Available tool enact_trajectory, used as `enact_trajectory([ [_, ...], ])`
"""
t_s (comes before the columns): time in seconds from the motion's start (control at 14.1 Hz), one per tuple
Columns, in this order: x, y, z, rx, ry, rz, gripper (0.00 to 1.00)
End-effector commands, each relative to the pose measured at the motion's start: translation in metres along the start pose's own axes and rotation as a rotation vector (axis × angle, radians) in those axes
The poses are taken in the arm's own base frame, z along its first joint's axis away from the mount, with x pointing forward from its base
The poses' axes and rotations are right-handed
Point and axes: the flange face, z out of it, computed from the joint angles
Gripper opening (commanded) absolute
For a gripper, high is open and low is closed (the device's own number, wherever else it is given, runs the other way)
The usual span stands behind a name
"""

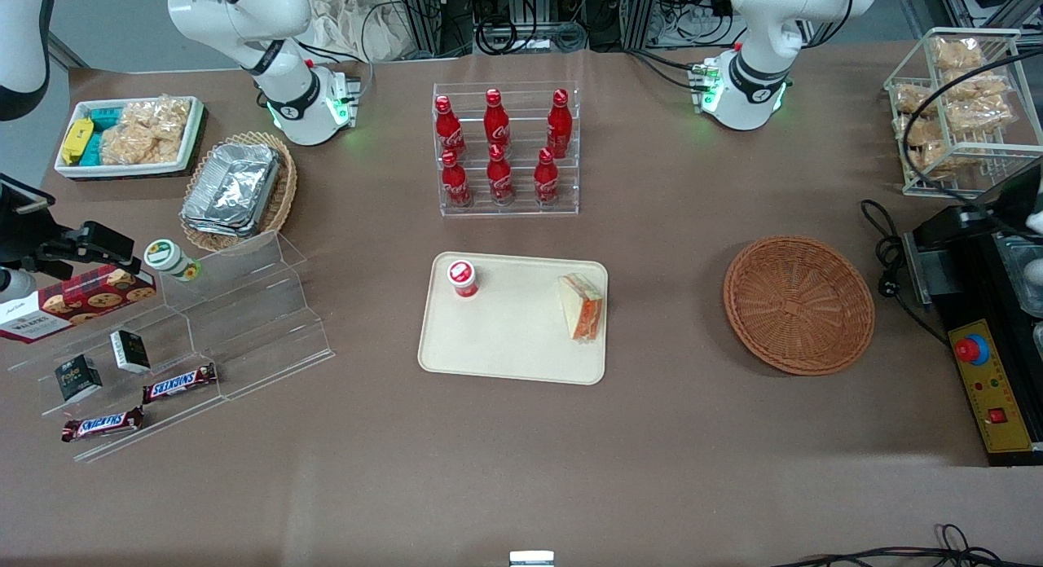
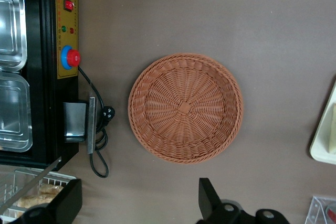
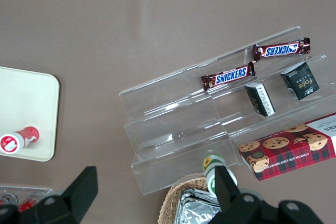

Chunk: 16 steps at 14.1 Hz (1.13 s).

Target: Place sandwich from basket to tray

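Resting: sandwich (image 1: 582, 306) by tray (image 1: 505, 339) edge | basket (image 2: 185, 107) | fingers (image 2: 139, 198) spread above

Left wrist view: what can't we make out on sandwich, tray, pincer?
- Tray: cut off by the picture edge in the left wrist view. The sandwich on it reads clearly only in the front view.
- Sandwich wrap: too small to tell in the front view.
- Pincer: open beside the basket; only its fingers show, the rest is cut off.

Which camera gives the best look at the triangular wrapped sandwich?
The front view: the white-bread wedge sandwich lies whole on the cream plastic tray. The left wrist view, with the open tool above the empty reddish wicker basket, shows only a sliver; the right wrist view shows none.
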Motion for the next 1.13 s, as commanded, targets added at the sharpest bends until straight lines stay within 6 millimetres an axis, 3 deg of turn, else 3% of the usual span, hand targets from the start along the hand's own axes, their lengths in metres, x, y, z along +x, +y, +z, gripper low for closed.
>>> enact_trajectory([
  [0.0, -0.027, -0.025, -0.015, -0.053, -0.005, 0.041, 1.00],
  [0.43, -0.060, -0.031, -0.035, -0.069, 0.025, 0.057, 1.00],
  [1.06, -0.054, -0.024, -0.040, -0.057, 0.021, 0.058, 1.00],
])
